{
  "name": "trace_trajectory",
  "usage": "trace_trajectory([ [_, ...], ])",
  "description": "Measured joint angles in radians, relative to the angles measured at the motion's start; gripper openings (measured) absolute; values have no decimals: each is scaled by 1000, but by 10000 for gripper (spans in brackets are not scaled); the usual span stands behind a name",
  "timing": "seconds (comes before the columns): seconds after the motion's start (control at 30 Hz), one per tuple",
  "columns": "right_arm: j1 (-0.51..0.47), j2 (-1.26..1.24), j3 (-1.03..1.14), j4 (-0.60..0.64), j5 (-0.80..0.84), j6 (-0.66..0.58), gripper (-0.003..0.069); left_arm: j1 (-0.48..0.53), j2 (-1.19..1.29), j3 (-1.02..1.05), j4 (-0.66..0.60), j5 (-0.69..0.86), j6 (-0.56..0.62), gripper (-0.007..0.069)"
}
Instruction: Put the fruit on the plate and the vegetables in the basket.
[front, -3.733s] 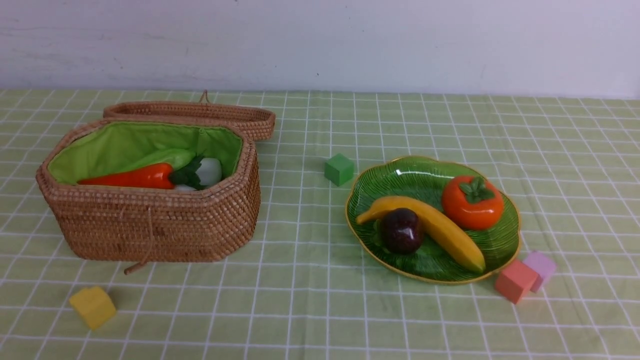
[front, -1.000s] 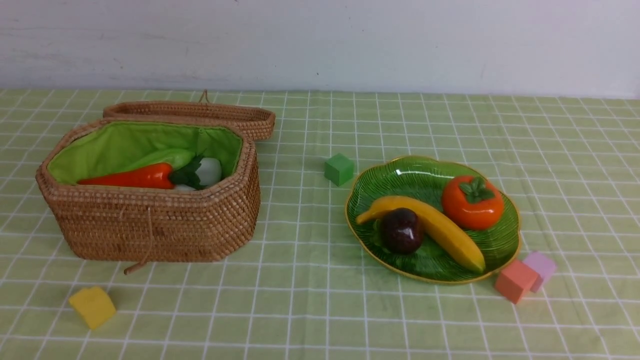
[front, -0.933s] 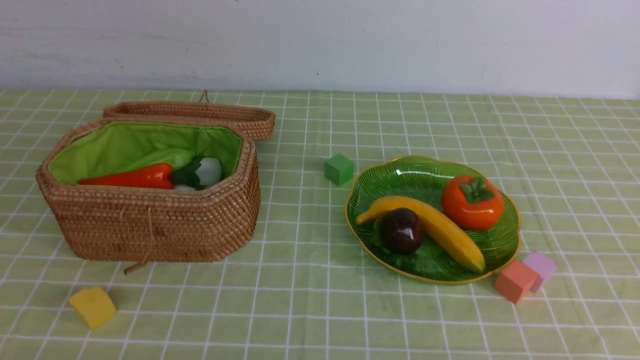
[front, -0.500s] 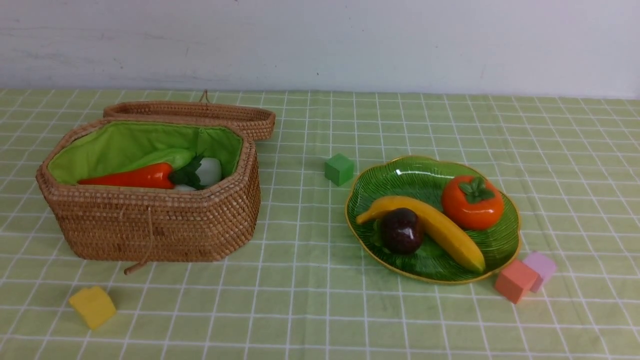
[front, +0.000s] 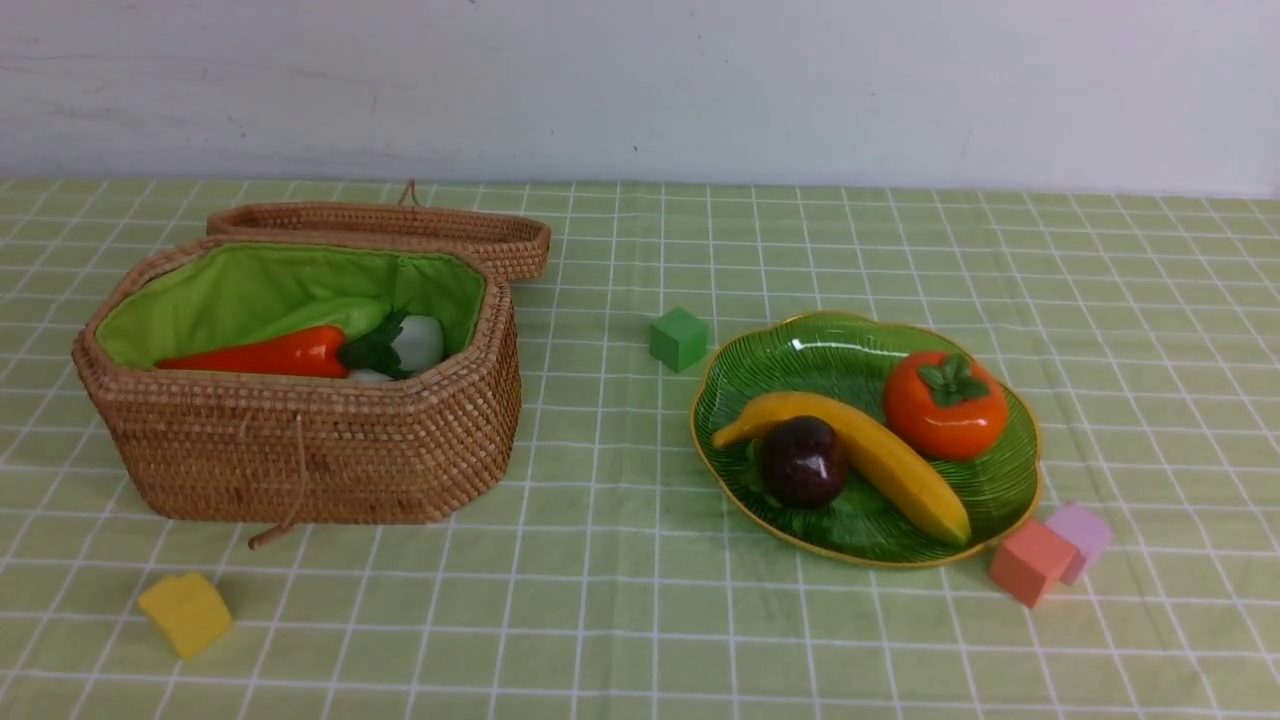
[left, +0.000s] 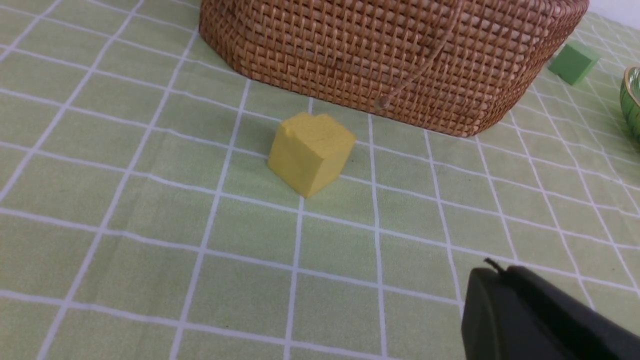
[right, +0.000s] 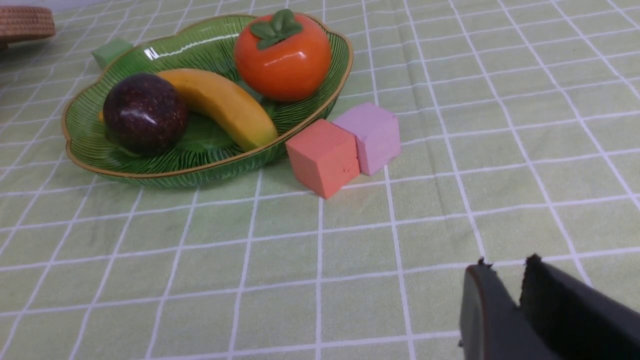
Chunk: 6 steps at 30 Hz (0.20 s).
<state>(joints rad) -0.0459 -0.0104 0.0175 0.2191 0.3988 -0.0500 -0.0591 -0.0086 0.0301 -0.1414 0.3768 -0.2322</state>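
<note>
Yellow cube (front: 186, 613); green cube (front: 678, 338)

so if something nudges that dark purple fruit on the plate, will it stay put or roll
The mangosteen looks round and glossy, so it would probably roll easily. It rests against the banana in the shallow plate, which would likely stop it on that side only.

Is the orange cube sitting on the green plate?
No, the orange cube sits on the tablecloth just outside the plate, beside the pink cube.
</note>
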Motion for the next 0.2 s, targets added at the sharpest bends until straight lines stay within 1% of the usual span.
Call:
trace_trajectory([
  [0.2, 0, 0, 0, 0, 0, 0, 124, 0, 0, 0, 0, 0, 0, -10],
])
